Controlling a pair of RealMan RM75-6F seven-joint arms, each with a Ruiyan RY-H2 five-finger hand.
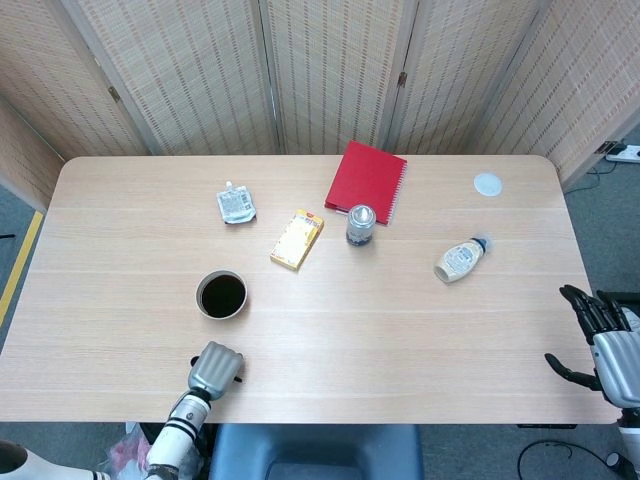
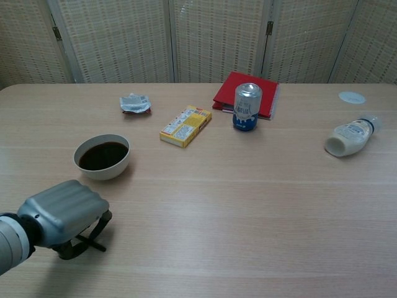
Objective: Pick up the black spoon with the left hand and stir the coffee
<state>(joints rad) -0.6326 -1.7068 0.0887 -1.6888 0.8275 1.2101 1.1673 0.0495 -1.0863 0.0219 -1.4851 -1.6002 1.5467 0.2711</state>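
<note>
The white cup of dark coffee [image 1: 199, 297] [image 2: 102, 171] stands left of centre on the wooden table. At the near edge in front of it, my left hand [image 1: 215, 367] [image 2: 59, 211] is curled down with its fingers closed around the black spoon [image 2: 97, 246]. Only a short black end of the spoon pokes out to the right under the hand; the rest is hidden. The hand is lower and nearer than the cup and apart from it. My right hand [image 1: 600, 335] hangs off the table's right edge with fingers spread, holding nothing.
Behind the cup lie a silver pouch [image 1: 235, 204] and a yellow box [image 1: 297, 239]. A drink can [image 1: 360, 224] stands before a red notebook [image 1: 366, 181]. A white bottle [image 1: 460, 260] lies at the right, and a white lid [image 1: 487, 183] sits at the far right.
</note>
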